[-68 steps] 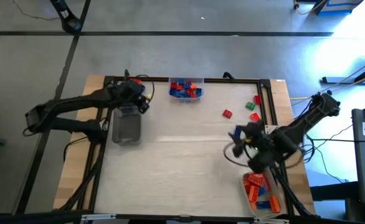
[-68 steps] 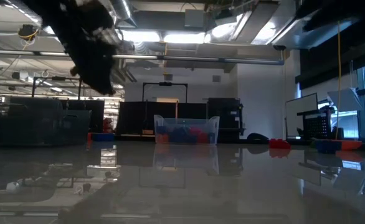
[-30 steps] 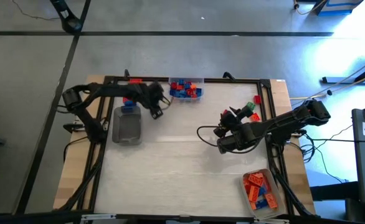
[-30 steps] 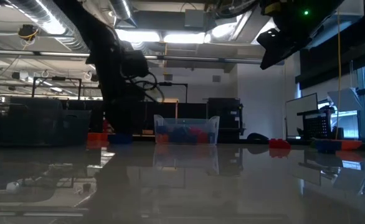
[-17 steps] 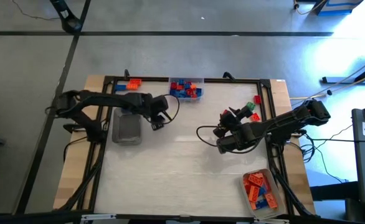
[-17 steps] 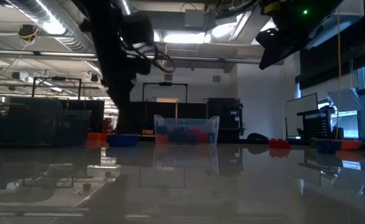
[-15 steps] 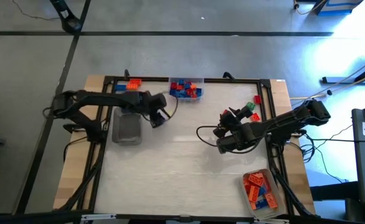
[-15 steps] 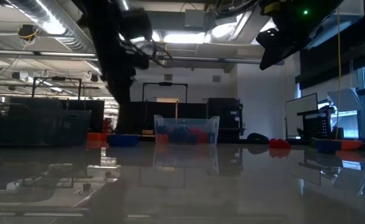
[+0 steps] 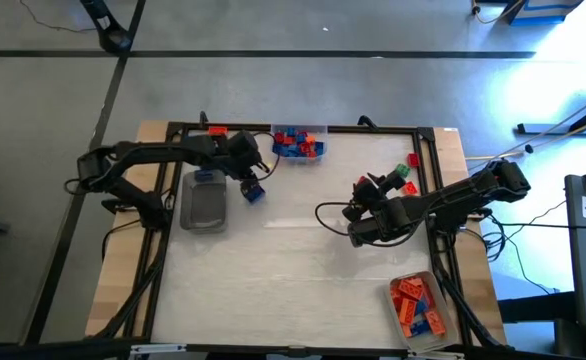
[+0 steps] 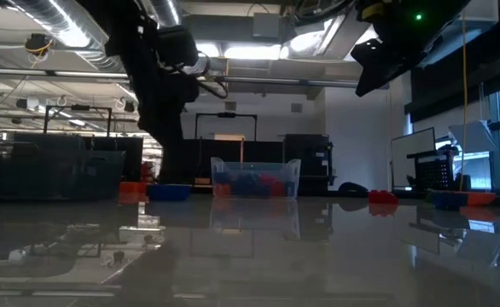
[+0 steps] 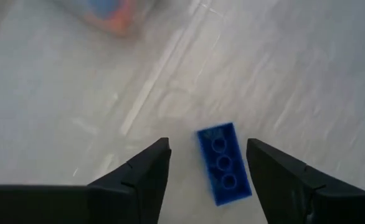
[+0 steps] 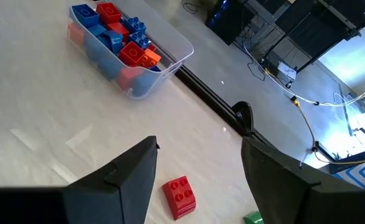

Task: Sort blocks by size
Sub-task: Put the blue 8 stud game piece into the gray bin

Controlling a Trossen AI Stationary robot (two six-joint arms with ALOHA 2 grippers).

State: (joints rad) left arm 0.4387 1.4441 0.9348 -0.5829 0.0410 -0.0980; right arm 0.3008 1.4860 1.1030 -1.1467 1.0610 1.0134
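From above, your left pincer (image 9: 250, 183) hangs over a blue block (image 9: 254, 193) on the tabletop (image 9: 293, 260), just beside the grey tray (image 9: 203, 203); your right pincer (image 9: 358, 200) waits near a red block (image 9: 365, 183). At table height, a clear bin (image 10: 256, 178) of blocks stands far back. In the left wrist view, your fingers (image 11: 148, 168) spread wide around the blue block without touching it. In the right wrist view, the fingers (image 12: 132, 168) stand apart, holding nothing.
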